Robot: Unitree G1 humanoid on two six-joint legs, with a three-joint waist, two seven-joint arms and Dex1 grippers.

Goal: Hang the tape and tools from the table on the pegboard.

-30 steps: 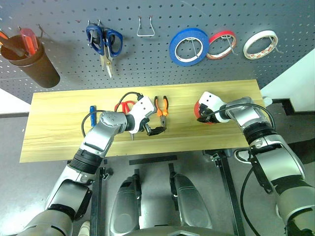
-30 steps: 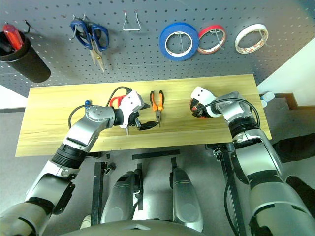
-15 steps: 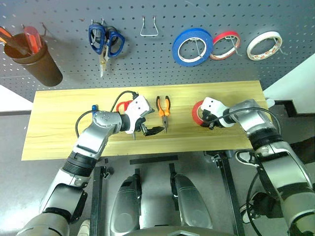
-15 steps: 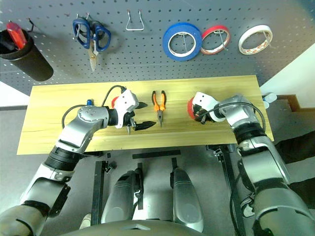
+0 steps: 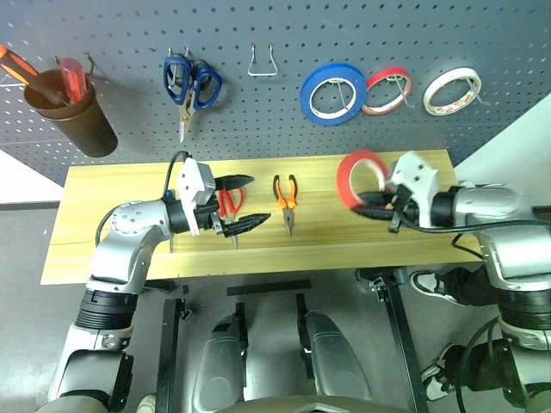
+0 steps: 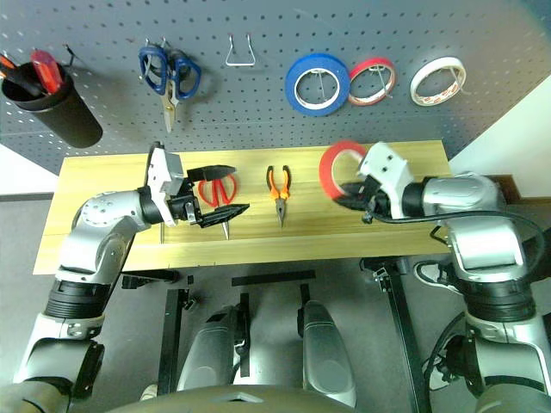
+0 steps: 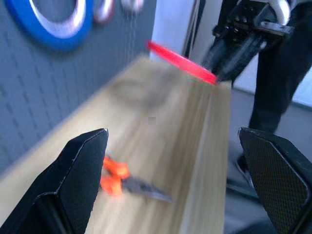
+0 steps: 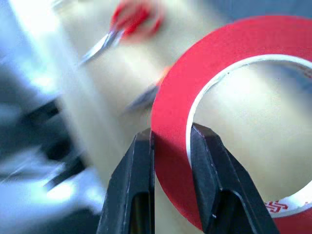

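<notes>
The table (image 5: 103, 185) and pegboard (image 5: 284, 120) are seen from above by both head views, facing forward and down. The red tape (image 8: 219, 87) is viewed closely from the right wrist; its edge at one o'clock is shared by the left wrist view.

Bright, even light on the head views; both wrist views smeared, backgrounds soft.

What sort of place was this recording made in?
Most likely a workshop or tool bench. A dark grey pegboard on the wall holds blue-handled scissors and rolls of tape on hooks, and a wooden table below it carries pliers and red-handled scissors.
</notes>
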